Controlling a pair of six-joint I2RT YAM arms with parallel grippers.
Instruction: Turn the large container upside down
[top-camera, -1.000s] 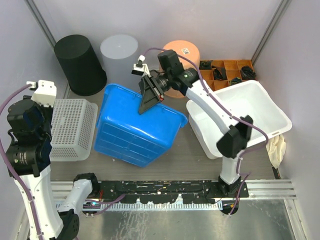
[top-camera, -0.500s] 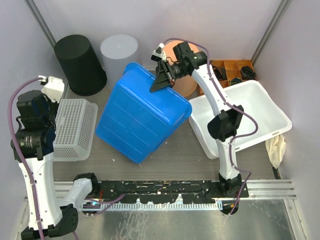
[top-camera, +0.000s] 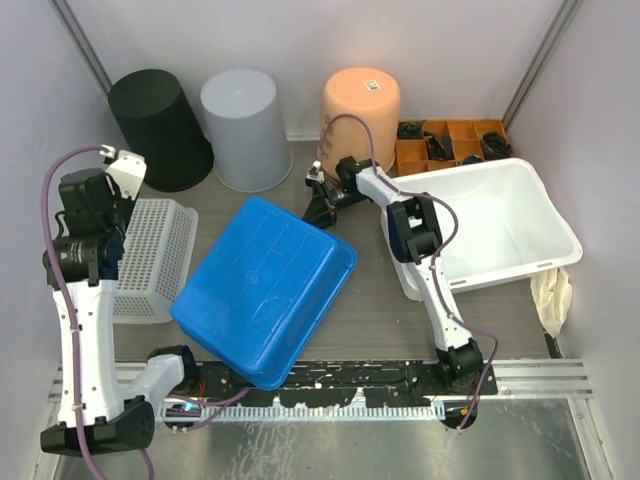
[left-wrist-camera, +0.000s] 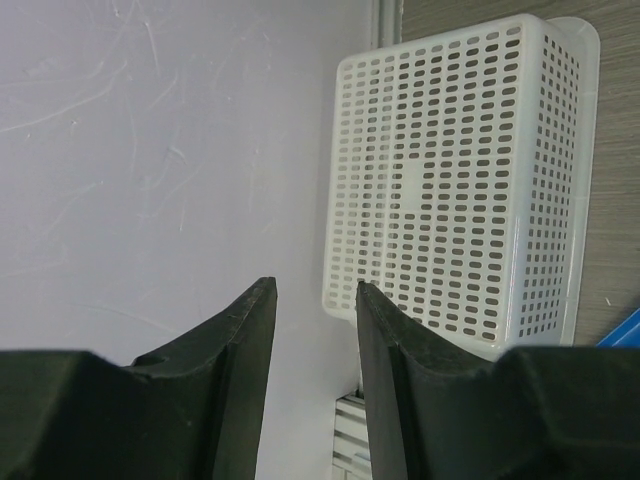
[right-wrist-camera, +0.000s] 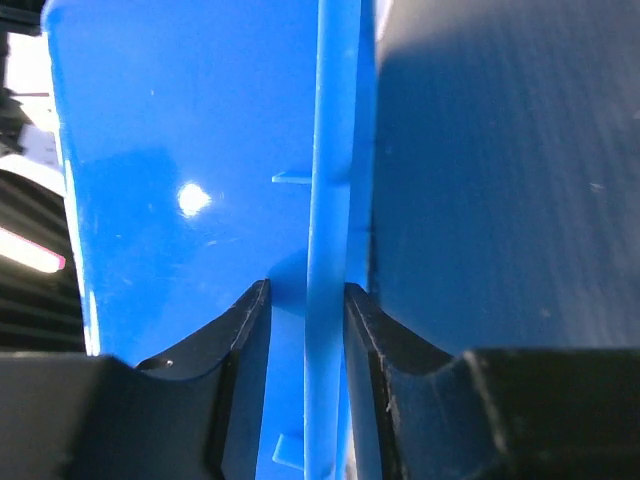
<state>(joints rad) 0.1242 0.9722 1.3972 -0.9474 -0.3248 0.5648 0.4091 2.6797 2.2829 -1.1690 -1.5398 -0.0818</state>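
**Blue container lies base-up as right arm crouches at its far rim**

The large blue container (top-camera: 262, 295) rests upside down at the middle of the bench (top-camera: 370, 310), ribbed base to the ceiling. Its long axis runs on a diagonal from far right to near left, and its nearest corner reaches over the dark rail at the front edge.

The right gripper (top-camera: 320, 207) sits low at the container's far short edge, so the whole body of the container stretches away from it toward the near left. The wrist camera shows the rim (right-wrist-camera: 326, 200) passing edge-on between the jaws, against one jaw with a strip of blue beside the other. Whether they pinch it or merely straddle it cannot be told.

The right arm is folded tight, rising beside the white tub (top-camera: 570, 240) and then reaching leftward close to the bench.

The left gripper (left-wrist-camera: 312, 290) hangs over the far-left end of the white perforated basket (top-camera: 150, 255), jaws narrowly parted and holding nothing. Its arm stands tall at the bench's left side.

The turn looks complete. The right arm is plainly the nearer one, and what remains is probably to let go and draw back toward the far right, along the container's axis and clear of the rim.
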